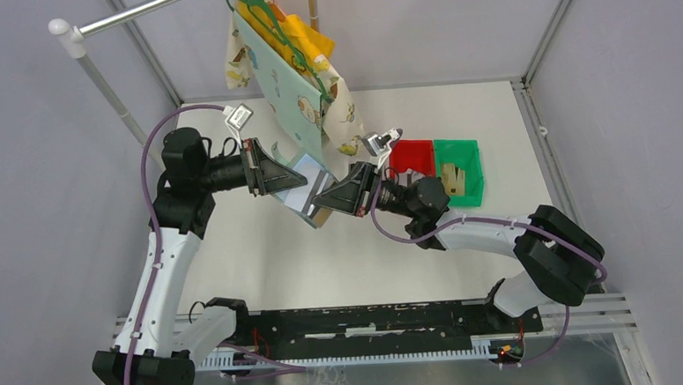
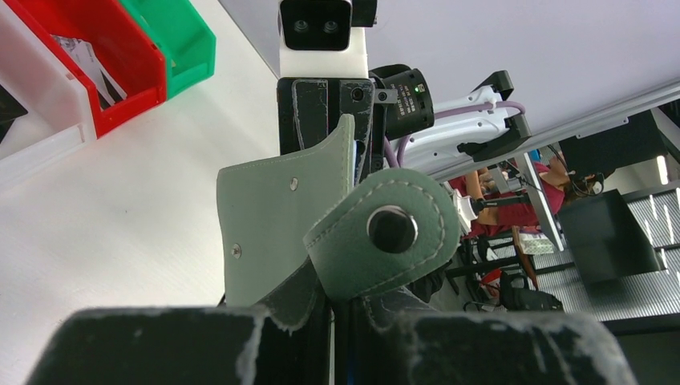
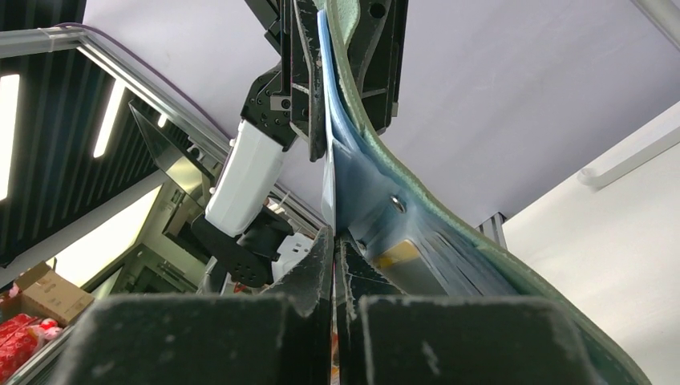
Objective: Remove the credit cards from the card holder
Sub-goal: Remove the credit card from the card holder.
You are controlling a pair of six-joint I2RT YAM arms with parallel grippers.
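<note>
The card holder (image 1: 307, 187), a grey-green folding wallet, hangs open in the air between my two grippers above the middle of the table. My left gripper (image 1: 286, 179) is shut on its left edge. In the left wrist view the holder (image 2: 265, 216) rises from the closed jaws with its snap tab (image 2: 385, 237) curled forward. My right gripper (image 3: 333, 241) is shut on the thin edge of the blue-silver pockets (image 3: 361, 172). A tan-gold card (image 3: 397, 255) sits in a pocket.
A red bin (image 1: 411, 156) and a green bin (image 1: 459, 170) with wooden blocks stand right of the grippers. A white bin (image 2: 32, 128) is beside the red one. A patterned cloth on a green hanger (image 1: 292, 72) hangs just behind the holder.
</note>
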